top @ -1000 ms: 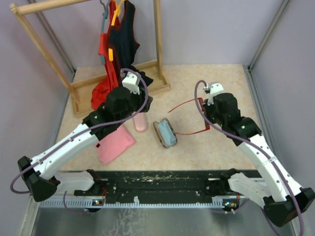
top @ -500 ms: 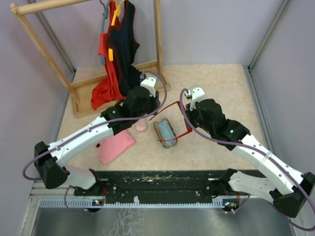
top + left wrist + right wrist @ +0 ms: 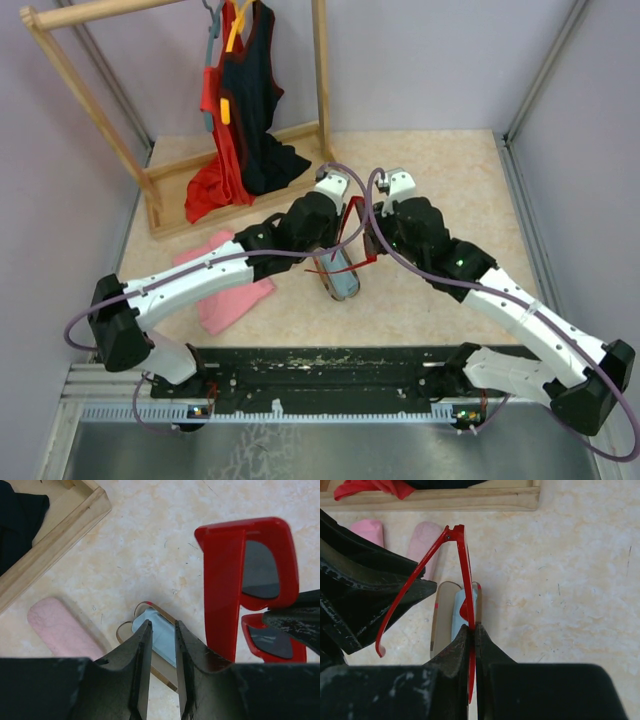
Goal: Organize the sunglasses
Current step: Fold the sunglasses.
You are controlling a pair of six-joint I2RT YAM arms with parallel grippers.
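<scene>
The red sunglasses (image 3: 351, 226) hang above the open brown red-striped case (image 3: 340, 278), which holds a light blue cloth (image 3: 161, 636). My right gripper (image 3: 472, 628) is shut on the front of the red frame; one temple arm (image 3: 410, 592) is swung out to the left. In the left wrist view the dark lenses (image 3: 260, 570) show to the right of my left gripper (image 3: 160, 630), which is slightly open and empty above the case's cloth, close beside the glasses. The orange-yellow pair is out of view.
A pink case (image 3: 232, 295) lies left of the brown case, and shows in the wrist views (image 3: 60, 627) (image 3: 424, 539). A wooden clothes rack (image 3: 322, 70) with red and dark garments (image 3: 245, 110) stands at the back left. Grey walls bound the table.
Both arms swung in toward the centre. My right gripper carried the red sunglasses left to over the open case; my left gripper moved right to beside them.
</scene>
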